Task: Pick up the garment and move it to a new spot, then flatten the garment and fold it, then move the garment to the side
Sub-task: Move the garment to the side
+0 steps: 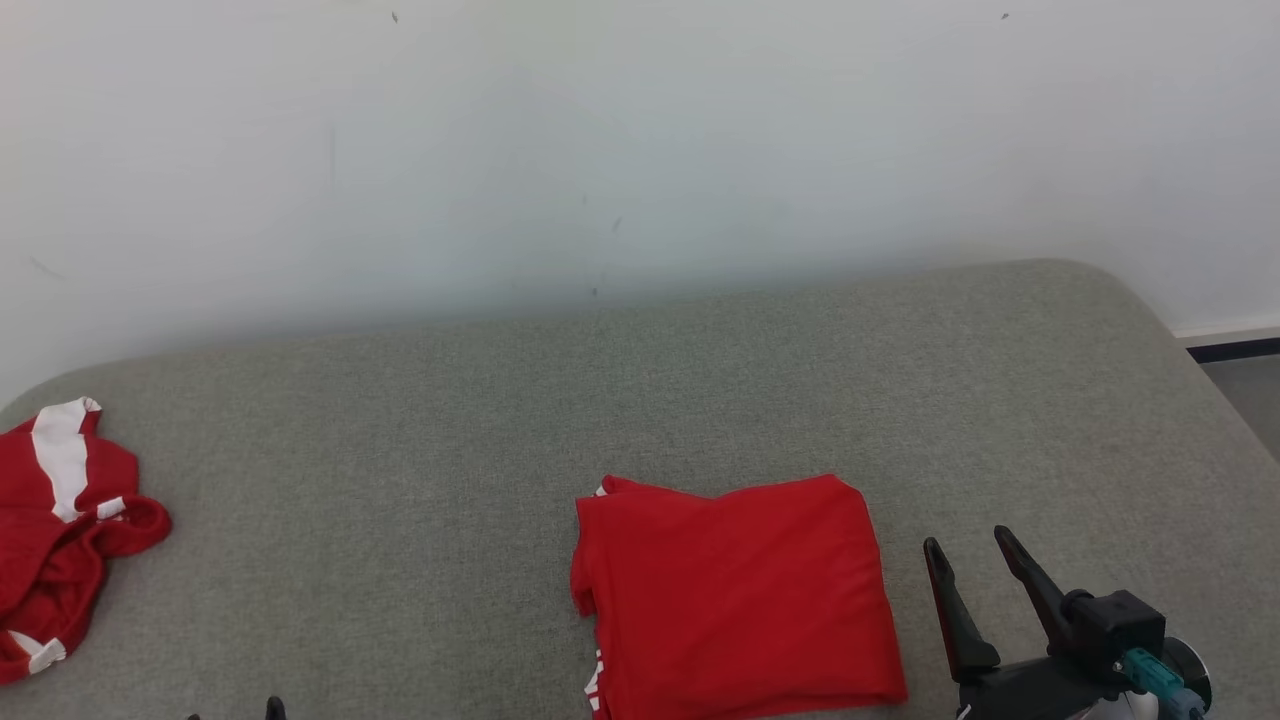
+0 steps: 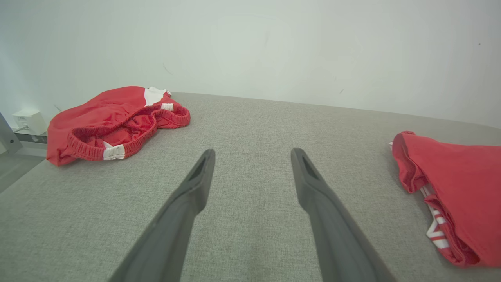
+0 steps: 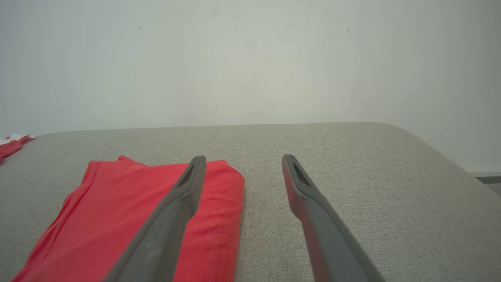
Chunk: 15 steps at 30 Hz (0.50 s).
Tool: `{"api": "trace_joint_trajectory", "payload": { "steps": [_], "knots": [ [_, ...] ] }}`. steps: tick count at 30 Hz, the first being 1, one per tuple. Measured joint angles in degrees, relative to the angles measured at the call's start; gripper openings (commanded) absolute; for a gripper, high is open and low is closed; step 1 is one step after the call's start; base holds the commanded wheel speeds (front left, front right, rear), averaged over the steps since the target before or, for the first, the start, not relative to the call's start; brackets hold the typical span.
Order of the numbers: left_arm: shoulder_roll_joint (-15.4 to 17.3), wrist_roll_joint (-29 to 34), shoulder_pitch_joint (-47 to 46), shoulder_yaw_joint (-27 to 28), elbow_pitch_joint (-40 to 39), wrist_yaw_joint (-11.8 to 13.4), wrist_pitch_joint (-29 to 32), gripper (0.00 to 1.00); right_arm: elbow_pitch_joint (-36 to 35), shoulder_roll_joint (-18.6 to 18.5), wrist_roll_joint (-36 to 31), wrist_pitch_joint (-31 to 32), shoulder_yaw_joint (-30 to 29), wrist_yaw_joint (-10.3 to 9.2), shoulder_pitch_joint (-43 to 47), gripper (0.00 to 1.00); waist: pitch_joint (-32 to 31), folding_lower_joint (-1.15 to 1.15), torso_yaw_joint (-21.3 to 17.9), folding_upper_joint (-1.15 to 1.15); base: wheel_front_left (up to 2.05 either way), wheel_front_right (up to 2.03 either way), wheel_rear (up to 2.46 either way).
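Observation:
The garment (image 1: 735, 600) is red and lies folded into a neat rectangle on the grey padded surface (image 1: 420, 430), near its front edge. A white-striped hem peeks out at the garment's left edge. My right gripper (image 1: 968, 540) hovers just right of it, open and empty. In the right wrist view the garment (image 3: 117, 219) lies under the left finger, and the right gripper (image 3: 243, 158) points toward the wall. My left gripper (image 2: 253, 150) stands open over bare fabric, with the garment (image 2: 458, 188) well off to its right.
A crumpled pair of red shorts with white stripes (image 1: 60, 530) lies at the far left of the surface, also seen as the shorts (image 2: 113, 121) in the left wrist view. A white wall (image 1: 640, 150) backs the surface. The surface's rounded right edge (image 1: 1190, 370) drops to the floor.

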Motion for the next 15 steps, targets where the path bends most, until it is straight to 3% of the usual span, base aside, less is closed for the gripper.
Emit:
{"api": "trace_joint_trajectory", "payload": {
  "steps": [5, 14, 15],
  "knots": [
    [0.0, 0.0, 0.0, -0.2, 0.0, -0.1, 0.0, 1.00, 0.7, 0.0, 2.0, 4.3, -0.7, 0.00, -1.5, 1.00, 0.2, 0.00, 0.4, 0.00, 0.00, 0.00, 0.00],
    [0.0, -0.2, -0.7, -1.4, 0.3, -0.2, 0.0, 1.00, 2.6, -0.5, 10.5, 35.4, -2.7, 0.00, -6.1, 1.00, 1.3, 0.00, 2.1, 0.00, 0.00, 0.00, 0.00],
    [0.0, -0.2, -1.2, -1.6, 0.3, -0.2, 0.0, 1.00, 3.1, -0.5, 10.8, 41.3, -4.1, -0.01, -7.0, 1.00, 1.7, 0.00, 2.7, 0.00, 0.00, 0.00, 0.00]
  ]
}}
